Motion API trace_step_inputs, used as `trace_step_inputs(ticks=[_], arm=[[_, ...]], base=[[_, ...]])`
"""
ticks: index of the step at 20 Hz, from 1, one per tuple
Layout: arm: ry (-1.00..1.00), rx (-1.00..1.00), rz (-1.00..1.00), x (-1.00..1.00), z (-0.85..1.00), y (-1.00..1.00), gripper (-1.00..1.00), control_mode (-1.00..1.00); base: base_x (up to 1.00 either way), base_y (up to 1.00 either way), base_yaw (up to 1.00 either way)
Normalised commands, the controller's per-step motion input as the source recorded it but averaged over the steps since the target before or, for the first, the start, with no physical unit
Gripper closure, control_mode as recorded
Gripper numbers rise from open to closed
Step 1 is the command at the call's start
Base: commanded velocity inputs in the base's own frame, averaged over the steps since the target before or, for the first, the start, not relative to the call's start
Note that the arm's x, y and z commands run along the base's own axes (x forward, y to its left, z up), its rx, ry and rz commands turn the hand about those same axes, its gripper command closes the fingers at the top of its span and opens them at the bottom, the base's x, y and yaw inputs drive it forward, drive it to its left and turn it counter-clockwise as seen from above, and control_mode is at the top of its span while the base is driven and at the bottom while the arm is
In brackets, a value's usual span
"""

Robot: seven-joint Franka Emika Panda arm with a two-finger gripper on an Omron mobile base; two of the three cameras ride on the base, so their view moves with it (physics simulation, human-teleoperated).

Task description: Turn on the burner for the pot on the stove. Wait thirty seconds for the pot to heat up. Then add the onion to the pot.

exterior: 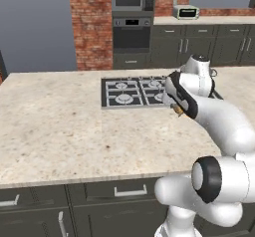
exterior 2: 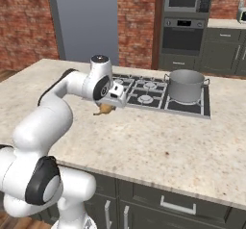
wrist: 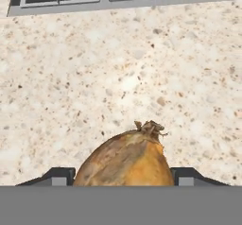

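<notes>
The golden-brown onion [wrist: 125,160] sits between my two dark finger tips, stem tip pointing away from the hand, and my gripper [wrist: 122,174] is shut on it. It hangs just above the speckled counter, in front of the near edge of the black stove [exterior 2: 144,91]. The same onion [exterior 2: 104,109] shows under the hand [exterior 2: 115,94] at the stove's left end. The grey steel pot [exterior 2: 186,85] stands lidless on the stove's right side, well to the right of the onion. The pot hides the burner beneath it. The arm covers most of the pot, the onion [exterior: 178,110] peeking below my wrist.
The beige stone counter [exterior: 64,126] spreads wide to the left of and in front of the stove [exterior: 124,92]. A wall oven and microwave [exterior 2: 182,21] stand in the brick wall behind. A toaster [exterior: 186,12] sits on the back counter.
</notes>
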Motion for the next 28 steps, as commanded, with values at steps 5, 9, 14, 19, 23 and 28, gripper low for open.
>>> trace_step_inputs(ticks=[5, 9, 14, 19, 23, 28], arm=[[0.24, 0.02, -0.01, -0.59, 0.48, 0.0, 1.0, -1.0], [0.3, 0.0, -0.06, -0.24, 0.11, 0.0, 1.0, -1.0], [0.31, 0.0, 0.0, 0.0, 0.0, 0.0, 1.0, -1.0], [0.06, 0.01, 0.0, -0.1, -0.26, 0.0, 1.0, -1.0], [0.0, 0.0, 0.0, 0.0, -0.06, 0.0, 1.0, -1.0], [0.0, 0.0, 0.0, 0.0, 0.0, 0.0, 1.0, -1.0]], base=[[0.0, 0.0, 0.0], [0.0, 0.0, 0.0], [0.0, 0.0, 0.0], [0.0, 0.0, 0.0], [0.0, 0.0, 0.0], [0.0, 0.0, 0.0]])
